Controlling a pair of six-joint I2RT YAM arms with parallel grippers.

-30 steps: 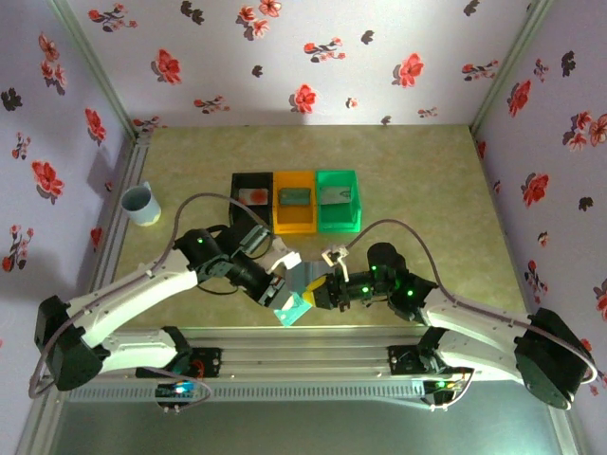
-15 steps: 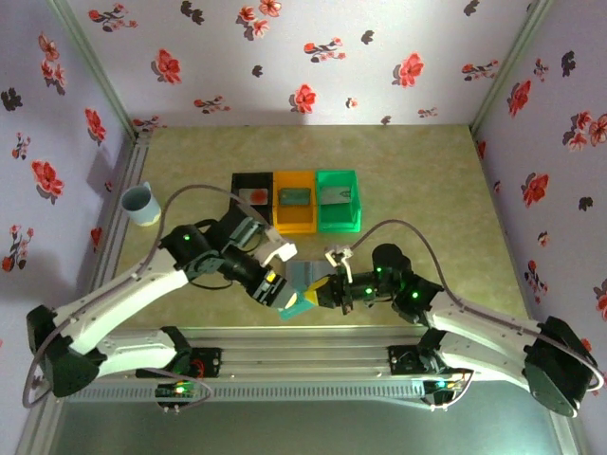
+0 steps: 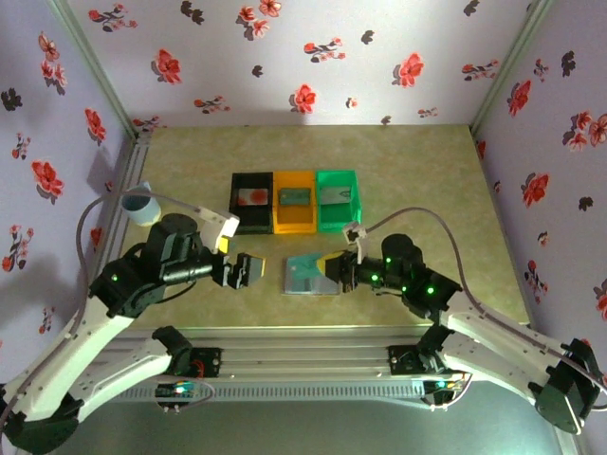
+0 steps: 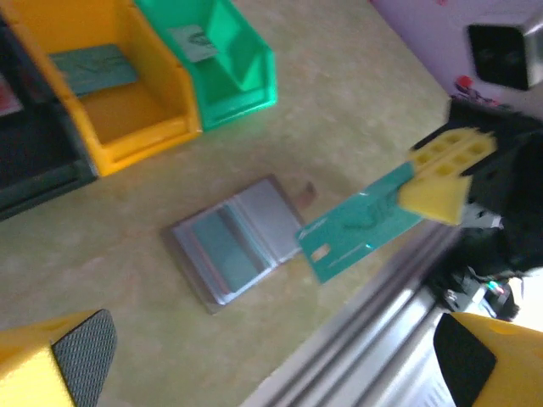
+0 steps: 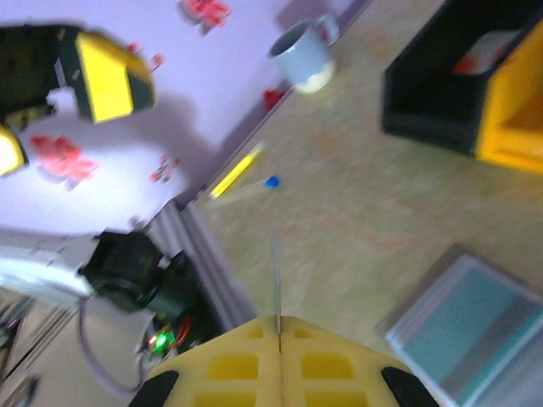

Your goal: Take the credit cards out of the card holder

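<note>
We see our right gripper, jaws pinched on a thin teal credit card, holding it clear above the flat blue-grey card holder lying open on the beige desk, while our left gripper hangs wide-jawed at the left, apparently leaving room.

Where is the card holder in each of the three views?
Top external: the card holder lies near the centre, below the orange bin.
Left wrist: the card holder is at the centre, open.
Right wrist: the card holder is in the lower right corner.
Shared landmark: the orange bin.
</note>
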